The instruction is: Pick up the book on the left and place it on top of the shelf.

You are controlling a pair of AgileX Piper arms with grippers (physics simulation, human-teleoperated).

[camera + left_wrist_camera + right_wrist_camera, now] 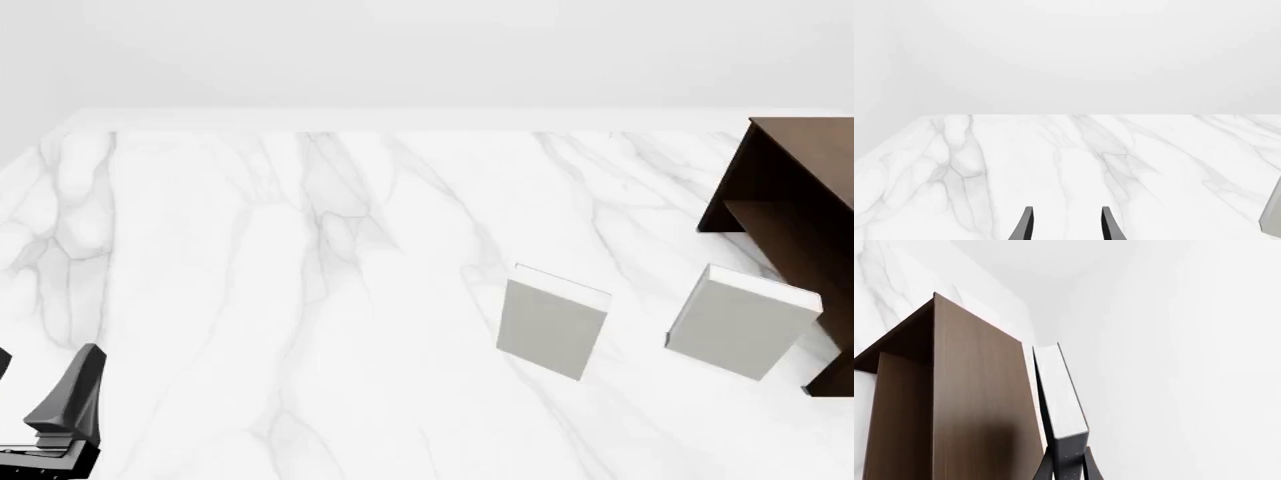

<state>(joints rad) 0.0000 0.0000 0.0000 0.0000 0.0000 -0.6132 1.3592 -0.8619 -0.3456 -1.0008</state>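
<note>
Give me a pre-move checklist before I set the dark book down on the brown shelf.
1. Right gripper shut on the dark charcoal hardcover book with white page edges: ok.
2. Book alongside the dark brown wooden shelf unit: ok.
3. Book touching the shelf: cannot tell.
4. Book's position from the front view: cannot tell, it is out of frame there.
5. Left gripper open and empty: ok.
6. Two light grey-white books upright on the white marble table: ok.

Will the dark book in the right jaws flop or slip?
Likely stiff: the book stands straight out of the right gripper, no sag. Held by one end only, it may pivot. Beside the shelf, a knock could twist it.
</note>
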